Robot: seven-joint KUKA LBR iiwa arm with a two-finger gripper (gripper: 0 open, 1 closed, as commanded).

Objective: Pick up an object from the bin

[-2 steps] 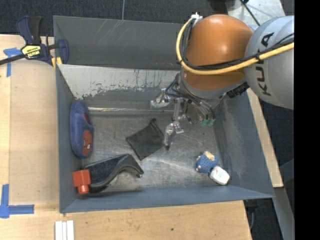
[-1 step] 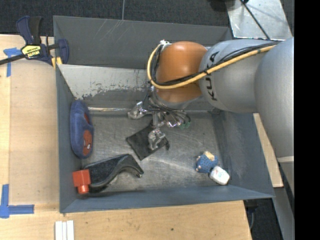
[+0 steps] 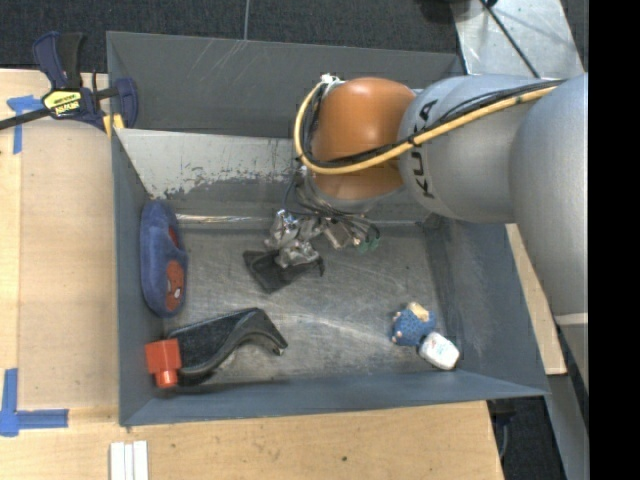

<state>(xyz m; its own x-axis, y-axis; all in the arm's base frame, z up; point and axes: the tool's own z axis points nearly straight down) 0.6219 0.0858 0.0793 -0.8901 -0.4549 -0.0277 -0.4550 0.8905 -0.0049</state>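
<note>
Pincer [image 3: 297, 240] low over black block [image 3: 270, 271] on scuffed grey bin floor [image 3: 345, 303].

The arm [image 3: 480, 148] comes in from the right, its orange cover [image 3: 360, 133] hanging over the back of the bin [image 3: 131, 318]. The gripper [image 3: 295, 238] is down near the floor, right at the upper edge of a small black flat piece [image 3: 272, 271] in the middle, though I cannot tell whether it touches. Against the left wall lies a long blue thing [image 3: 158, 253] with a red patch. Front left sits a black curved handle [image 3: 222, 336] with an orange-red block [image 3: 162, 360] at its end. In the front right corner are a small blue-and-yellow thing [image 3: 409, 324] and a white one [image 3: 440, 351], touching.
</note>
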